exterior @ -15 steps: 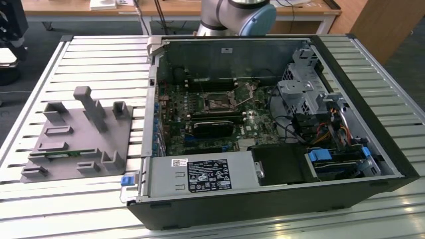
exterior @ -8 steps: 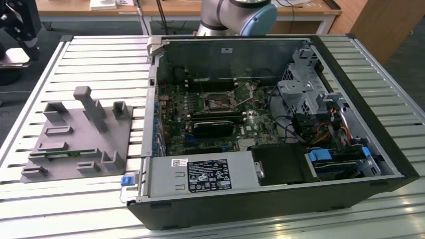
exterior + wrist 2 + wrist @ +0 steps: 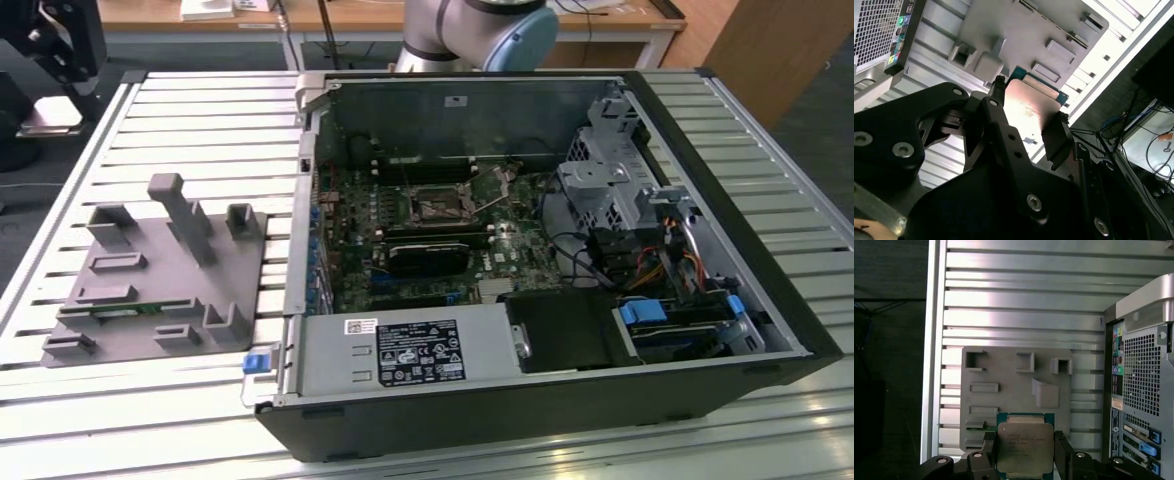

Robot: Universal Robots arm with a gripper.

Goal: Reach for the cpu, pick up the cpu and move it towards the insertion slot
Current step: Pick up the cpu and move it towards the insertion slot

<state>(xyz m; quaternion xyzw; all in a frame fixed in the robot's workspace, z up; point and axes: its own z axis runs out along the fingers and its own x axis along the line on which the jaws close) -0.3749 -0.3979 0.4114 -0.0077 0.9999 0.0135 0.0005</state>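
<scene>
My gripper (image 3: pixel 1025 454) is shut on the cpu (image 3: pixel 1025 446), a flat square chip with a silvery top and a green rim, one dark finger (image 3: pixel 987 452) on each side. In the second wrist view the cpu (image 3: pixel 1030 102) shows its silvery top between the fingertips of the gripper (image 3: pixel 1029 122). It hangs high above the grey fixture plate (image 3: pixel 1014 390), near that plate's edge. The insertion slot (image 3: pixel 438 207), a dark square socket in a metal frame, lies on the motherboard inside the open computer case (image 3: pixel 694 130).
The grey fixture plate (image 3: pixel 147 270) with raised blocks lies on the slatted metal table (image 3: pixel 200 110), at the exterior view's left of the case. A green memory stick (image 3: pixel 127 311) rests in it. A black heatsink block (image 3: pixel 427 258) sits beside the slot. The case's rear panel (image 3: pixel 1139 390) stands close by.
</scene>
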